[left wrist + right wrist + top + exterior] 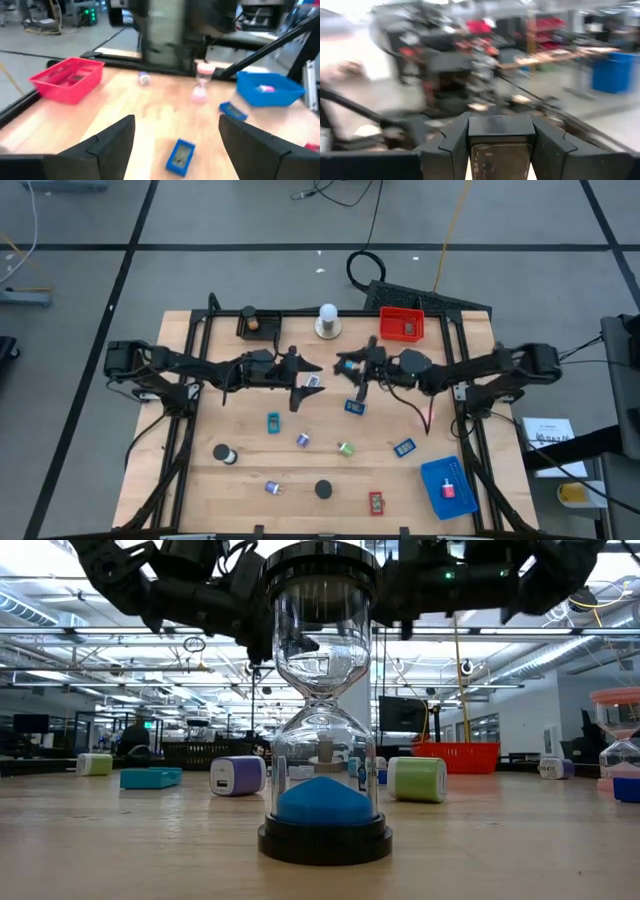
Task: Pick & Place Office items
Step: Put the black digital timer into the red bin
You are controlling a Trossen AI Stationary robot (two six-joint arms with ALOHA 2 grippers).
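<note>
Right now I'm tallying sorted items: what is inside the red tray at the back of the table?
The red tray holds one dark flat item, seen from above. Anything beneath that item is covered.

**Colours on the tabletop**

The tabletop (pixel 250 480) was pale wood grain with a black frame. A red tray (pixel 402 325) sat at the back, a blue tray (pixel 448 485) at the front. An hourglass (pixel 324 710) had a black base and blue sand; another (pixel 202 82) was pink. Small blocks showed purple (pixel 237 776), green (pixel 418 780) and teal (pixel 150 778). A blue rectangle (pixel 180 156) lay flat. Both arms were dark.
</note>
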